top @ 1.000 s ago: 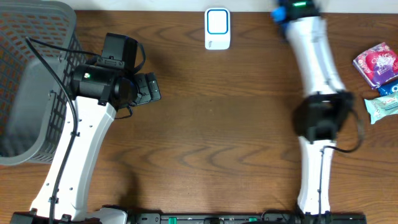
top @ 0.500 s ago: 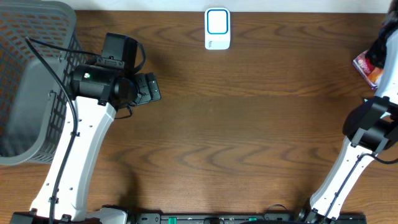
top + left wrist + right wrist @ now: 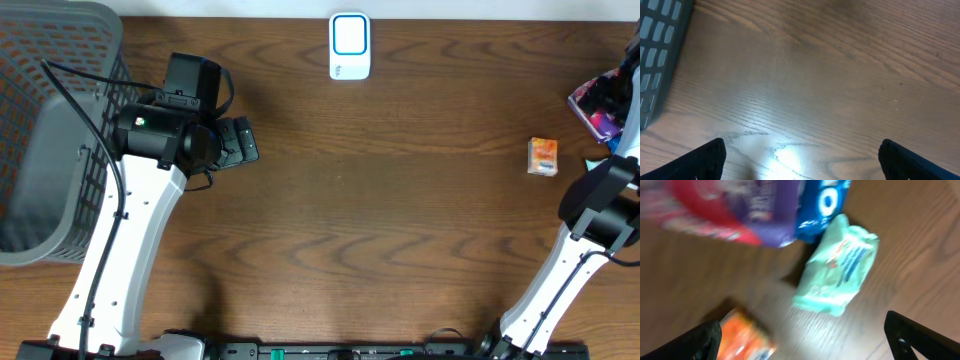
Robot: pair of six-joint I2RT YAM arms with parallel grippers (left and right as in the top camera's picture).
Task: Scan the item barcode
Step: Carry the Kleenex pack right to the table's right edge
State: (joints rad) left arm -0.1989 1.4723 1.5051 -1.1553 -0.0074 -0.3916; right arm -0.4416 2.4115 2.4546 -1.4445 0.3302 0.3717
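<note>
Right gripper (image 3: 802,340) hangs wide apart and empty above the mint packet (image 3: 837,272). The orange packet (image 3: 543,156), my likely item, lies near it toward the scanner (image 3: 349,46), long axis pointing up-table. Left gripper (image 3: 802,160), also spread, sits well away.

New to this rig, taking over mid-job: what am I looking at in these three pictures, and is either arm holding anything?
Two robot arms work at a wooden table. One picture looks down from above; the other two come from wrist cameras, dark fingertips in the bottom corners. The left gripper is open over bare wood near a grey basket. The right gripper is open, empty, above an orange packet, a mint packet, a blue pack, a red-purple pack. A white device, probably the scanner, lies at the far edge.
</note>
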